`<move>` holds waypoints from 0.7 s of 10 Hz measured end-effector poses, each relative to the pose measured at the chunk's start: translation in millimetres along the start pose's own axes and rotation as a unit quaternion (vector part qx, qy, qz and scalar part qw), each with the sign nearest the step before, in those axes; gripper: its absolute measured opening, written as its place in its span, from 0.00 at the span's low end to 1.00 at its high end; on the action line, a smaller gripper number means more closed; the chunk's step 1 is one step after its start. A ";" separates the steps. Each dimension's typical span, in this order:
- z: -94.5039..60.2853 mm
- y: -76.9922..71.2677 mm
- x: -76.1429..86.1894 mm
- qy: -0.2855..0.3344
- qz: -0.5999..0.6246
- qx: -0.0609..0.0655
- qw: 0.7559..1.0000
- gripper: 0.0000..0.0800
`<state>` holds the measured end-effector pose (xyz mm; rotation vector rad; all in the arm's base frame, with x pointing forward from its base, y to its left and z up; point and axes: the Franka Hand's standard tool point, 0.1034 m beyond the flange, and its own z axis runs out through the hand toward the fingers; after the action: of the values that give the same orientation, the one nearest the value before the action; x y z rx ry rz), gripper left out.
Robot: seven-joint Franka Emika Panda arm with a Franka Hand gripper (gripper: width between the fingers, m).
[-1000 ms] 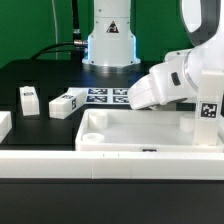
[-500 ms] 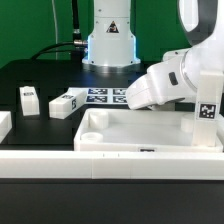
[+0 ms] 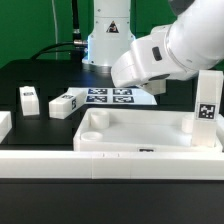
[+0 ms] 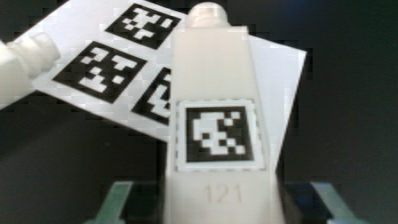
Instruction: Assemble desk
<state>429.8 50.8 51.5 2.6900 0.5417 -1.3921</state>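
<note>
White plastic runs up the middle of the wrist view. The held leg point(image 4: 214, 110), square with a black-and-white tag on its face, runs lengthwise out from the gripper point(image 4: 215, 200). The two fingers point(image 4: 125, 197) sit on either side of its base. They look pressed in and pinching it, though the contact lies at the blurred edge of the picture, so I take that as likely rather than certain. Gripping one end leaves the far tip free, which is what a socket needs. Behind it lies the marker board point(image 4: 107, 68), with the end of the second loose leg point(image 4: 25, 60) just beside it.

In the exterior view the arm point(image 3: 165, 50) hangs tilted above the far rim of the tabletop point(image 3: 140, 130) and hides part of the held leg. The tabletop lies rim up, so its round corner sockets face upward for the legs. Two open sockets show towards the exterior view's left. The standing leg point(image 3: 207, 108) is upright at the corner on the exterior view's right and appears seated. The first loose leg point(image 3: 28, 100) and the second loose leg point(image 3: 65, 104) lie on the black table beyond the tabletop. The next move is probably to carry the held leg to an open socket.
</note>
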 end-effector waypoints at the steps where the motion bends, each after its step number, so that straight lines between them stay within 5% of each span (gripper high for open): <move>1: 0.3 -0.2 -0.4 -0.001 0.000 0.000 1.000 0.36; 3: -9.9 5.0 8.4 0.073 0.003 -0.009 0.997 0.36; 4: -17.2 7.3 -2.6 0.087 0.006 -0.006 0.996 0.36; 7: -56.9 24.6 -17.0 0.164 0.028 0.044 0.985 0.36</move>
<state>473.4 35.4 96.0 3.0015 0.4287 -0.9863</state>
